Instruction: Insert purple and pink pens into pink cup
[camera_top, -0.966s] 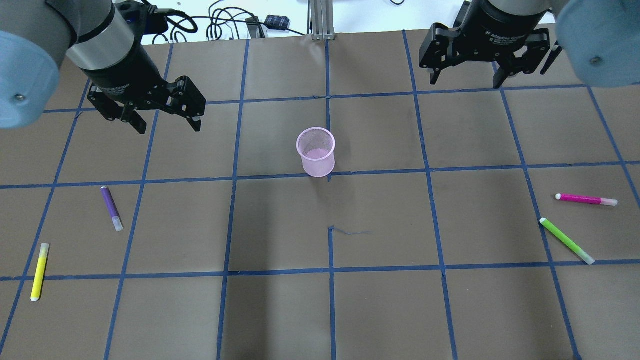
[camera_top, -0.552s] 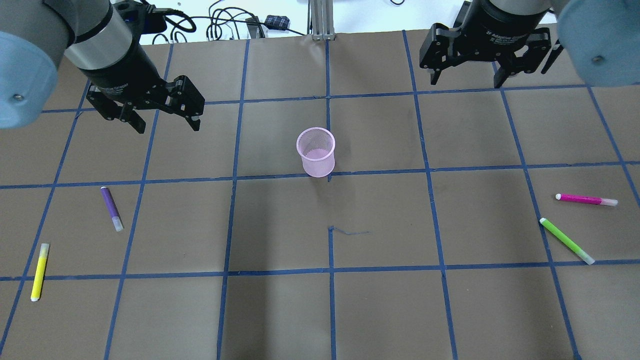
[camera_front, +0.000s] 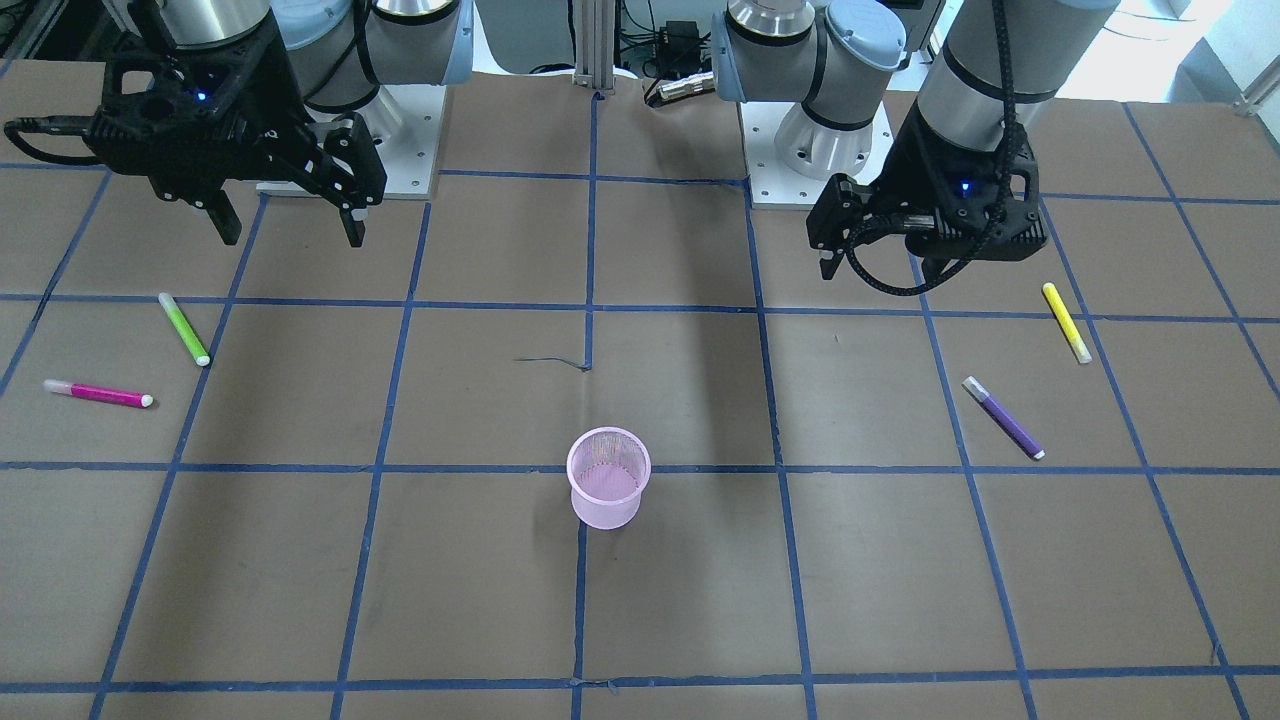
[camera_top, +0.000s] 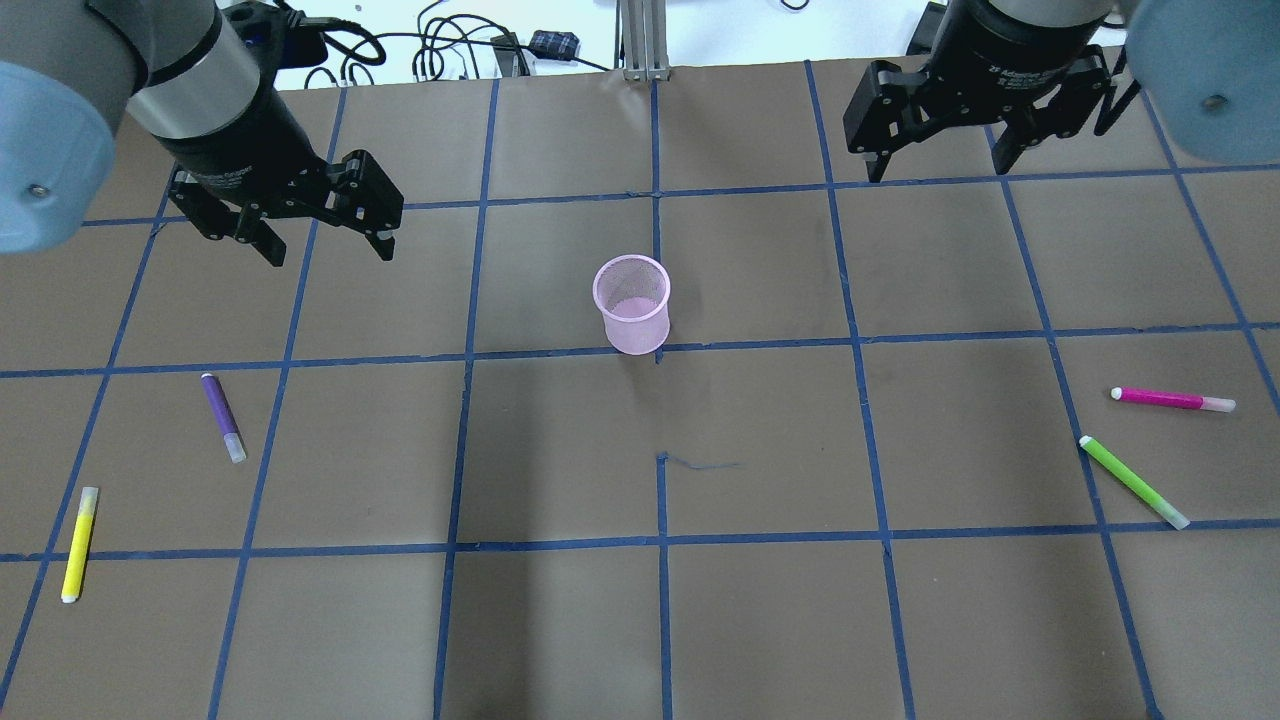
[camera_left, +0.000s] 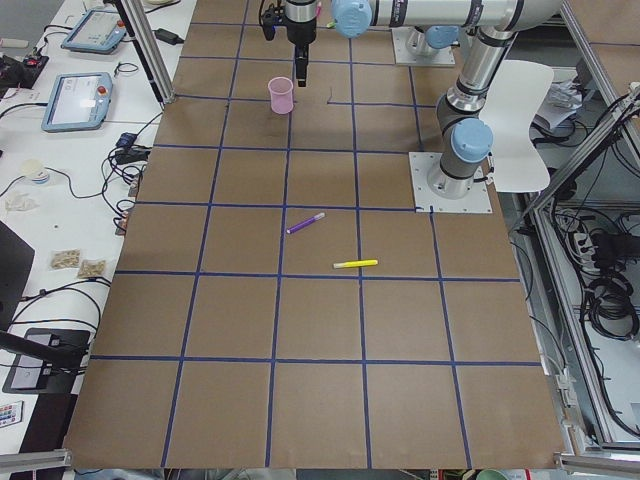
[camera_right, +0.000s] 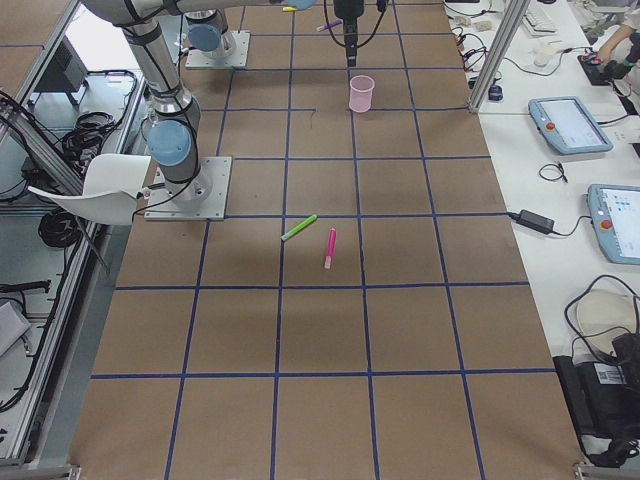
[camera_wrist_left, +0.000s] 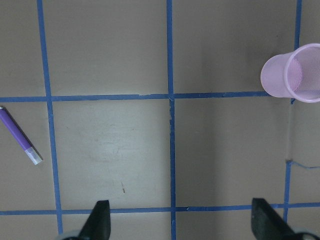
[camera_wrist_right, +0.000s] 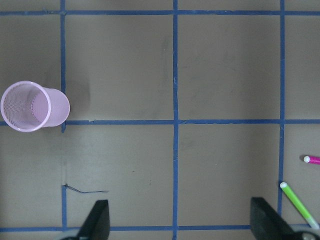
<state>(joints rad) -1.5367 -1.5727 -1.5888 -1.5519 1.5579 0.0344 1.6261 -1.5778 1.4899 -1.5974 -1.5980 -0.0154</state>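
Observation:
The pink mesh cup (camera_top: 632, 316) stands upright and empty at the table's middle; it also shows in the front view (camera_front: 608, 478). The purple pen (camera_top: 223, 416) lies flat on the left side, and shows in the left wrist view (camera_wrist_left: 19, 136). The pink pen (camera_top: 1172, 399) lies flat at the far right, with only its tip in the right wrist view (camera_wrist_right: 312, 159). My left gripper (camera_top: 328, 244) is open and empty, high above the table behind the purple pen. My right gripper (camera_top: 942, 162) is open and empty, high over the back right.
A yellow pen (camera_top: 79, 543) lies near the left front. A green pen (camera_top: 1133, 481) lies just in front of the pink pen. Cables and a metal post (camera_top: 640, 40) are at the table's back edge. The table is brown with blue tape lines.
My left gripper has shifted slightly back and left. My right gripper has shifted slightly to the right. The pens and the cup have not moved.

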